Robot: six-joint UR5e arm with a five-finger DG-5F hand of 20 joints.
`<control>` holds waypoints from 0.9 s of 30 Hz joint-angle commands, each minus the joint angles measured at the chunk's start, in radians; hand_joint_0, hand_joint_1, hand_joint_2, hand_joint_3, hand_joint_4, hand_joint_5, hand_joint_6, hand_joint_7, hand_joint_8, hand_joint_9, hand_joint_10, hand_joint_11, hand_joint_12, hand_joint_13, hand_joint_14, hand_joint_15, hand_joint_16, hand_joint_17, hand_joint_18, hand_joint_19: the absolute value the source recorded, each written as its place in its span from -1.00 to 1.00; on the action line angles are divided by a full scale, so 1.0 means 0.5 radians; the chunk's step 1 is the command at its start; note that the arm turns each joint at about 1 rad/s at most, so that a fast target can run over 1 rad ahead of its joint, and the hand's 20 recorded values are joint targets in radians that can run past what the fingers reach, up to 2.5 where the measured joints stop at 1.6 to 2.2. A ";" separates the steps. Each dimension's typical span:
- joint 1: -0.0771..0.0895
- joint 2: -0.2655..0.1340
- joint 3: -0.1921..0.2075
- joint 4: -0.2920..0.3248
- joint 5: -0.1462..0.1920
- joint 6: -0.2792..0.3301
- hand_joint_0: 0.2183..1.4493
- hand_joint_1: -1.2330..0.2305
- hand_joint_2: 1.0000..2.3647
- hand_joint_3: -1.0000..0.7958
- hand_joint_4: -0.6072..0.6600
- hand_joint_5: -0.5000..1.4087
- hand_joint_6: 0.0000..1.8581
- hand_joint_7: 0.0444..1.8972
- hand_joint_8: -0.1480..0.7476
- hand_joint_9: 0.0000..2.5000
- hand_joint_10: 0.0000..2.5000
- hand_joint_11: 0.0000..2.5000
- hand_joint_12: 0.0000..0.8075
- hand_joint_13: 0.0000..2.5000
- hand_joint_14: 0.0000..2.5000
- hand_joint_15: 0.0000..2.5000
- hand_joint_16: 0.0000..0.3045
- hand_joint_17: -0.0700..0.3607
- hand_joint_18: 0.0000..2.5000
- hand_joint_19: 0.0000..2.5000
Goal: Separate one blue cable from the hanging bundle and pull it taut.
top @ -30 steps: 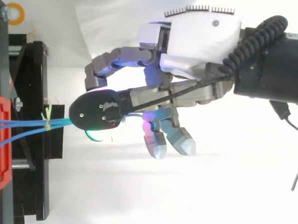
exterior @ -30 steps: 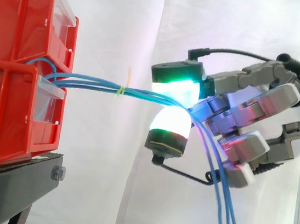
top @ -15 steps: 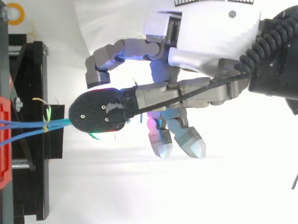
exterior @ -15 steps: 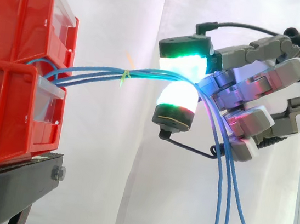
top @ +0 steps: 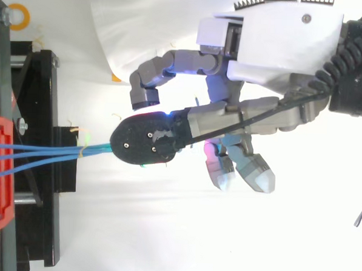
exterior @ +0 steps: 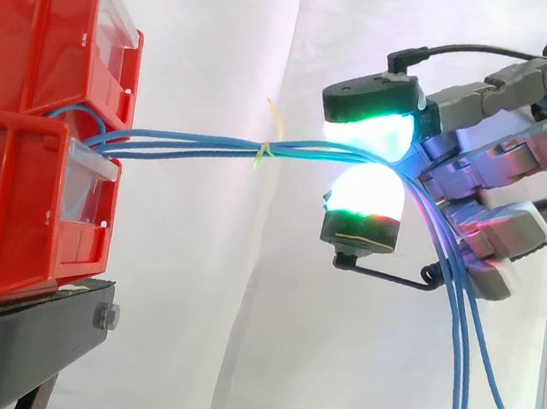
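Note:
Several thin blue cables (exterior: 191, 142) run from the red bins (exterior: 32, 122) rightward, bound by a yellow tie (exterior: 264, 149). They stretch nearly level to my hand (exterior: 498, 184), then hang down past it as loose ends (exterior: 458, 370). Two glowing fingertips (exterior: 369, 131) pinch the cables from above and below. From above, the cables (top: 40, 154) leave the bin (top: 0, 174) and disappear under the dark back of one fingertip (top: 145, 144). I cannot tell whether one cable or the whole bundle is pinched. The other fingers curl loosely behind.
The stacked red bins stand on a black stand (exterior: 23, 343) at the left. A white curtain (exterior: 190, 304) hangs behind. An orange ring (top: 18, 16) lies at the upper left in the top view.
My hand has moved right and slightly up, away from the bins, with the cables pinched. The cables have straightened, and the yellow tie has shifted right with them.

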 commanded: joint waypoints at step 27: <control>0.067 0.081 -0.002 -0.075 0.059 0.009 -0.23 -0.09 -0.97 -0.05 0.46 -0.34 -0.46 0.52 -0.22 0.59 -0.98 -0.62 -0.25 0.19 -0.98 -0.54 -0.55 0.03 -0.03 -0.55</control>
